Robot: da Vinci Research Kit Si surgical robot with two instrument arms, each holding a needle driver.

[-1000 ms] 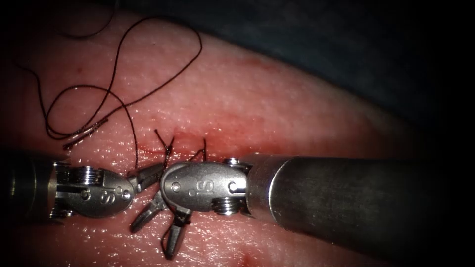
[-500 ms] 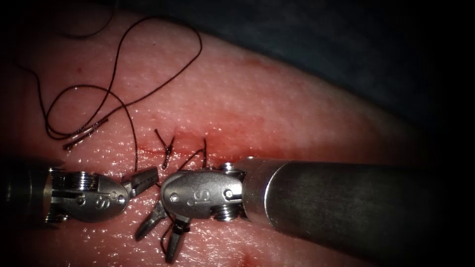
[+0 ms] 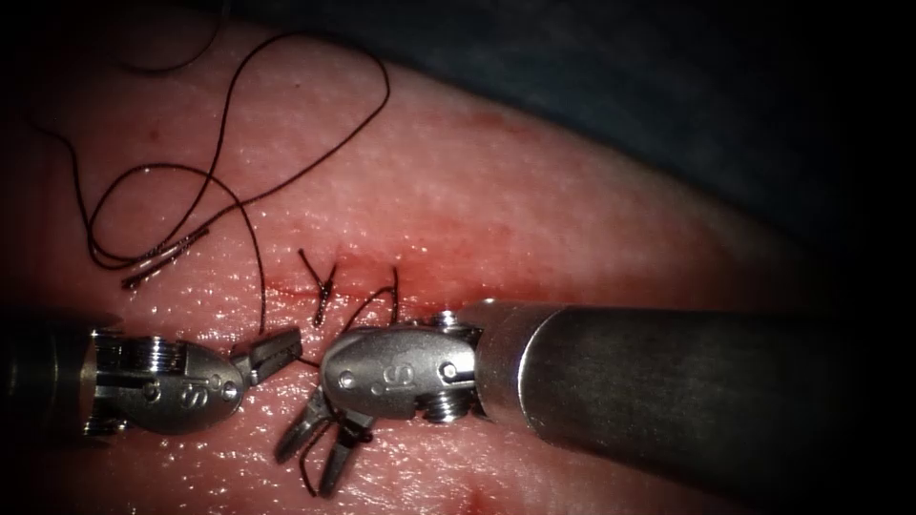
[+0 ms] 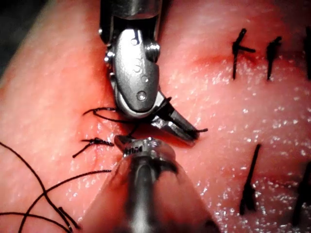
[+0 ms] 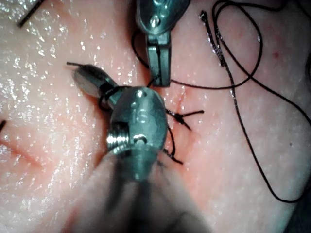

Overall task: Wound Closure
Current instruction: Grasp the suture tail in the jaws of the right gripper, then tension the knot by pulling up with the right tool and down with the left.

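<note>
My left tool (image 3: 284,343) lies low on the tissue (image 3: 534,219) left of the knots, its jaws shut on the dark thread (image 3: 258,257) that runs up into loose loops. My right tool (image 3: 307,465) comes in from the right with its jaws pointing down and left. Thread is looped around them, and they are still open at a short thread end (image 5: 73,64). The needle (image 3: 164,256) lies free on the tissue at the left, held by neither tool. Tied stitches (image 3: 322,281) with short tails sit on the reddened cut (image 3: 420,259).
Long loops of thread (image 3: 315,153) spread over the tissue at upper left. More stitches (image 4: 236,48) with cut ends cross the cut. The tissue's far edge meets dark cloth (image 3: 668,86) at upper right. The right tool's thick shaft (image 3: 687,391) covers the lower right.
The right tool's jaws, wide apart a second ago, are still open, with the thread end between them. The left tool slid a little down and left with its thread.
</note>
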